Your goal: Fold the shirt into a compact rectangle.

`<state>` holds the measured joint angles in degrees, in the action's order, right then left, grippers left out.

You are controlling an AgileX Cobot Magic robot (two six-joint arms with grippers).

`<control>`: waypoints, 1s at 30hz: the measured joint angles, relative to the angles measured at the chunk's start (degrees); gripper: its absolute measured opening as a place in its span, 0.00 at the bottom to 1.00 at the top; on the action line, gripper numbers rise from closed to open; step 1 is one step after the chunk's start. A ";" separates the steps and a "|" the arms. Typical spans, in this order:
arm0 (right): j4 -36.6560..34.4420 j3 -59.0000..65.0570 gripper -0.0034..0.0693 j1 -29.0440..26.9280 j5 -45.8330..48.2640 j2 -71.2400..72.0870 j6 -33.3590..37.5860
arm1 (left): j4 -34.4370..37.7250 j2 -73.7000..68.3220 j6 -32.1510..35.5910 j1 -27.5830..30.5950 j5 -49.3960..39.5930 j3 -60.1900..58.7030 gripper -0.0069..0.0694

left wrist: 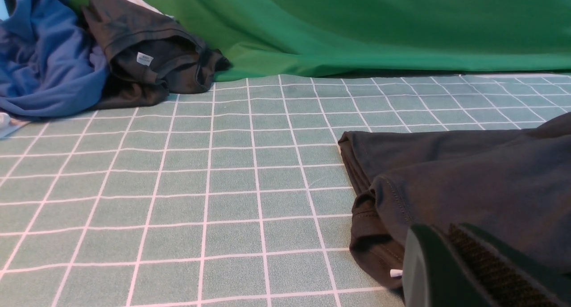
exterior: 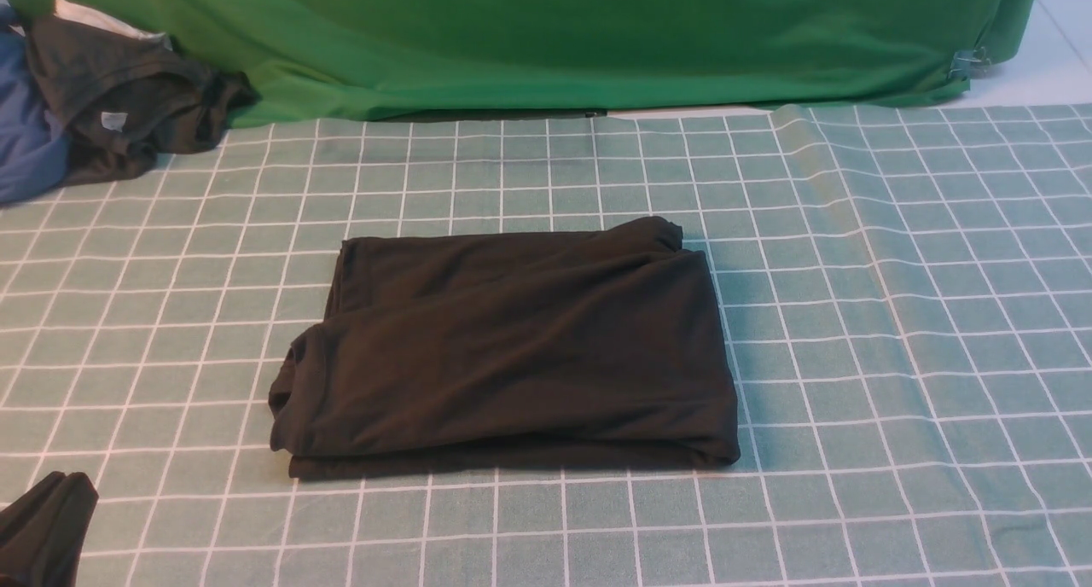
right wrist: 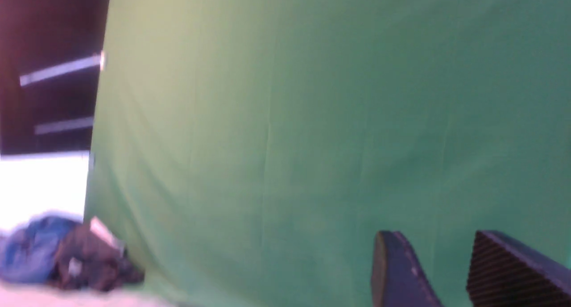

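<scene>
Front view: the shirt [exterior: 512, 348] lies mid-table on the checked cloth [exterior: 896, 314], already folded into a rough rectangle, so the task looks at its finishing step. Raised well left of the shirt, the left gripper [left wrist: 450, 253] is clenched and empty. The right gripper [right wrist: 441, 271], raised toward the green backdrop [right wrist: 312, 119], seems parted with nothing between; blur hinders. Next: perhaps tidying the uneven left layers.

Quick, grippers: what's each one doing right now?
Left gripper: shut, empty, raised well left of the folded black shirt.
Right gripper: open, holding nothing, raised toward the green backdrop.
</scene>
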<state>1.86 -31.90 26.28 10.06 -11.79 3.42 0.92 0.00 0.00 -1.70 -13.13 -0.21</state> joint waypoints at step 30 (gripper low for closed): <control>-0.17 32.26 0.38 -28.73 3.92 11.73 2.14 | 0.00 0.02 0.00 0.00 -0.61 0.00 0.11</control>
<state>1.69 0.35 -2.45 13.98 -0.07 5.56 0.92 0.02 0.00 -1.70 -13.74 -0.21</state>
